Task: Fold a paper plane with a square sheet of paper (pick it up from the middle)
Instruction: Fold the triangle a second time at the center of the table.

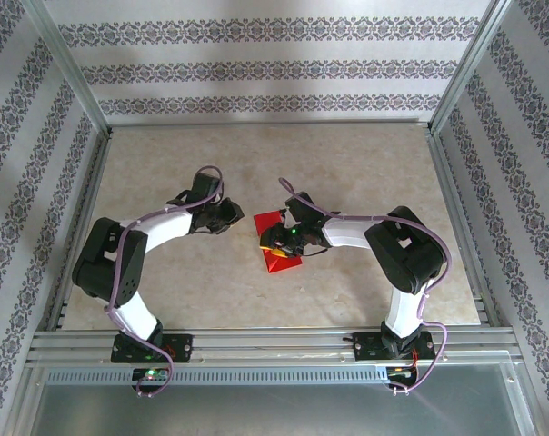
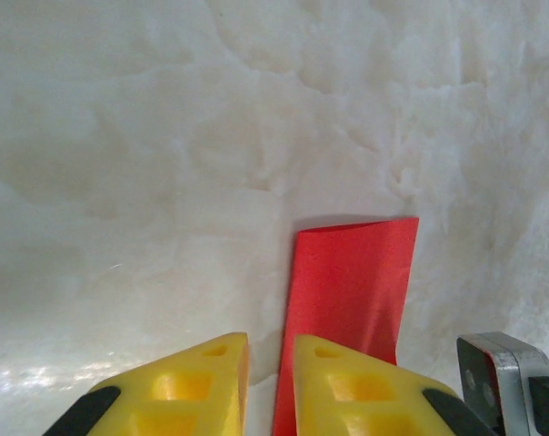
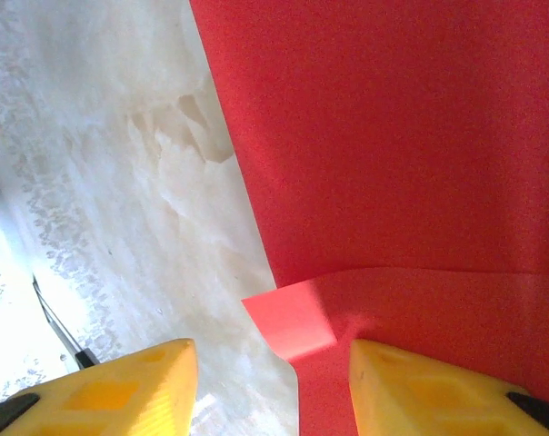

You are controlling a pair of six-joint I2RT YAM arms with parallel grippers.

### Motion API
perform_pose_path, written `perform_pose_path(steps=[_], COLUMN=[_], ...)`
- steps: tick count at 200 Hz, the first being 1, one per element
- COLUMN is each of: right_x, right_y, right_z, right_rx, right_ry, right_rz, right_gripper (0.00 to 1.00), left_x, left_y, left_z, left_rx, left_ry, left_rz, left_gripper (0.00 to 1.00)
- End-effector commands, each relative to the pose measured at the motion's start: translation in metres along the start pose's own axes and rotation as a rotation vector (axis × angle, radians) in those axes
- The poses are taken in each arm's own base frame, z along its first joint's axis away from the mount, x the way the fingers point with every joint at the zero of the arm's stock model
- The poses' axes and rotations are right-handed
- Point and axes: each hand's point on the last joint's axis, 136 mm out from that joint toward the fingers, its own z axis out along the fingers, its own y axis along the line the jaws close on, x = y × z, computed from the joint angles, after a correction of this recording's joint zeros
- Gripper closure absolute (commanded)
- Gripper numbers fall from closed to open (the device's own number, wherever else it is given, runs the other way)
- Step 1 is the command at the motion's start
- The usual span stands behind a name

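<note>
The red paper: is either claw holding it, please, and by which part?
The right claw stands open over the red paper; the left claw is not holding it.

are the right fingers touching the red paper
Cannot tell. In the right wrist view one of the right fingers overlaps the red paper, the other sits over bare table, but neither contact nor a gap shows plainly.

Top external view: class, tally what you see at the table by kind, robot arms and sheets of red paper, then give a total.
robot arms: 2 (left arm, right arm)
red paper sheet: 1
total: 3
</note>
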Motion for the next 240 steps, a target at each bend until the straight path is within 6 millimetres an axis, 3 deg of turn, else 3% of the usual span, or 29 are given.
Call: perform_pose_path(steps=[1,36,113,177,240], right_x=[0.008,0.008,0.014,0.014,0.014], right_y=[-0.026,-0.033,-0.047,-0.047,-0.045], right_z=[0.008,0.007,0.006,0.005,0.005], right_rx=[0.086,0.098,0.151,0.152,0.143], right_ry=[0.019,0.019,0.032,0.038,0.037], right_rz=[0.042,0.053,0.070,0.088,0.089], right_gripper=[0.50,0.58,0.93,0.95,0.95], left_x=[0.000,0.018,0.081,0.106,0.109], left_y=[0.001,-0.016,-0.030,-0.029,-0.004], left_z=[-0.011,-0.007,0.017,0.038,0.047], left_rx=[0.000,0.075,0.064,0.029,-0.072], left_ry=[-0.007,0.064,0.211,0.271,0.270], left_rz=[-0.004,0.022,0.096,0.125,0.128], left_gripper=[0.79,0.79,0.83,0.89,0.91])
